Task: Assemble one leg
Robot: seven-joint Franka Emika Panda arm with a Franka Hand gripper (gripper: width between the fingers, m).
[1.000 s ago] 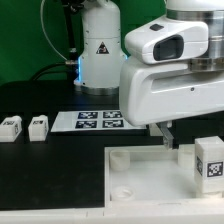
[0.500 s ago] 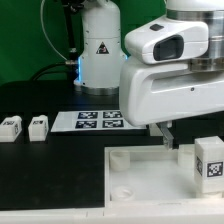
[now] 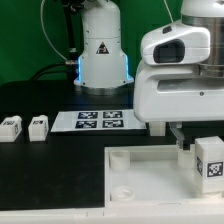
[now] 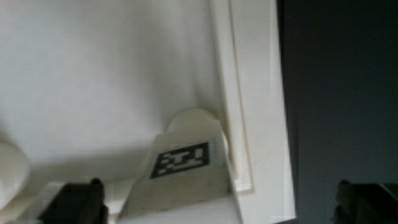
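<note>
A leg (image 3: 208,160), a white block with a black-and-white tag, stands upright in the white tray (image 3: 140,178) at the exterior view's right. My gripper (image 3: 184,142) hangs just beside it, on its left in the exterior view, low over the tray. In the wrist view the leg (image 4: 178,160) with its tag lies between my two dark fingers (image 4: 80,200), which stand wide apart; the gripper (image 4: 222,205) is open and holds nothing. Two more legs (image 3: 11,126) (image 3: 38,126) lie on the black table at the exterior view's left.
The marker board (image 3: 97,120) lies flat behind the tray. The robot's white base (image 3: 100,50) stands at the back. The tray's raised rim (image 4: 254,90) runs beside the leg, with dark table beyond it.
The arm has moved toward the exterior view's right, bringing the gripper closer to the leg standing in the tray. The legs and the tray have not moved.
</note>
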